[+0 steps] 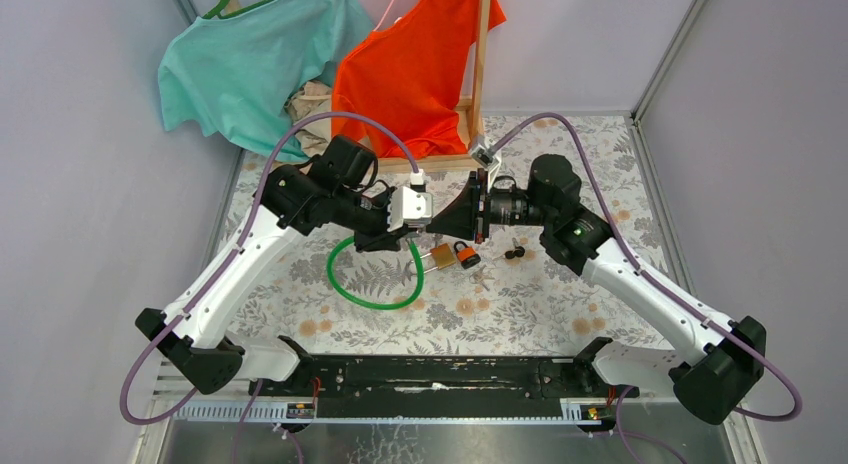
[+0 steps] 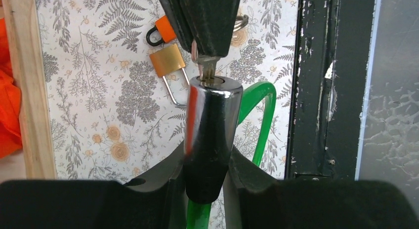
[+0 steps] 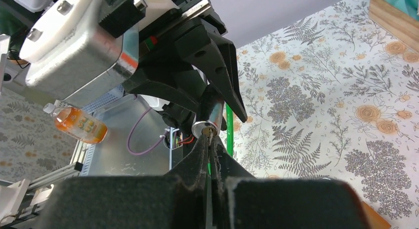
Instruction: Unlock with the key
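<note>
Your left pincer (image 2: pixel 207 184) clamps the glossy chrome lock cylinder (image 2: pixel 212 125), with its green cable (image 2: pixel 259 108) looping just beside it. Your right pincer (image 3: pixel 211 147) is closed on the small silver key (image 2: pixel 207 68), whose tip sits in the cylinder's end face.

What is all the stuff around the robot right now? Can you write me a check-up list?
Surface: table covered with a fern-and-flower cloth.
Job's things: shiny lock barrel on a green cable; key with its tip at the keyhole.
Clutter: brass padlock, orange padlock and loose keys lying on the cloth.
Claws: left claw shut on the lock barrel; right claw shut on the key.
Cables: purple cables loop over both arms, clear of the lock.
Surroundings: teal shirt and orange shirt on a wooden rack; a small bottle off the table.
</note>
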